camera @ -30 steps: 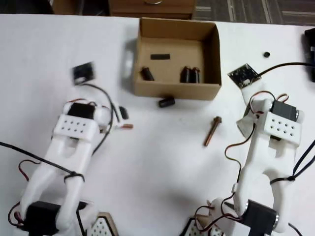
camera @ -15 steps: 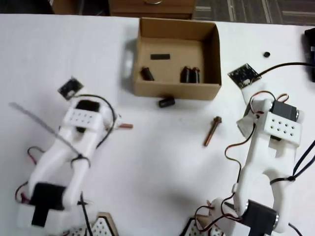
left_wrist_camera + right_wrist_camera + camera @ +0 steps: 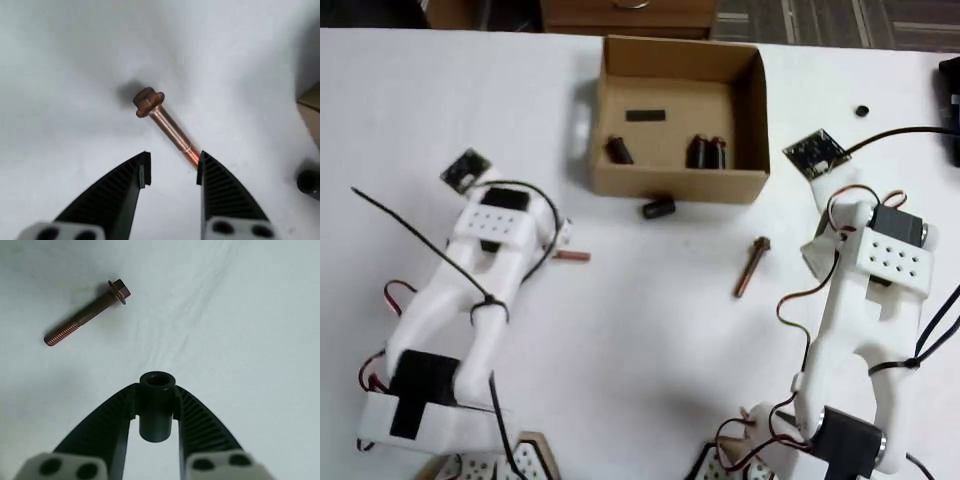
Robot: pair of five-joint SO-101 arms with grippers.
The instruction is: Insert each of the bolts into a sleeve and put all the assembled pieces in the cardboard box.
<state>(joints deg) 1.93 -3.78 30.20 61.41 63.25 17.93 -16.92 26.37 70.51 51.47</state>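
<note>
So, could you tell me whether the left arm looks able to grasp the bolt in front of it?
Probably yes: the left gripper is open, and the bolt lies on the table with its threaded end beside one finger, nothing between.

Table (image 3: 650, 330): was plain white.
Cardboard box (image 3: 675, 185): was brown.
Left bolt (image 3: 167, 126): was shiny copper.
Right bolt (image 3: 85, 320): was duller copper-brown.
Sleeve (image 3: 156, 412): was black.
Left gripper (image 3: 173, 161), right gripper (image 3: 156, 390): had black ribbed fingers.

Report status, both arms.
Left gripper open over bolt. Right gripper shut on sleeve. Second bolt loose on table, nothing blocking.
</note>
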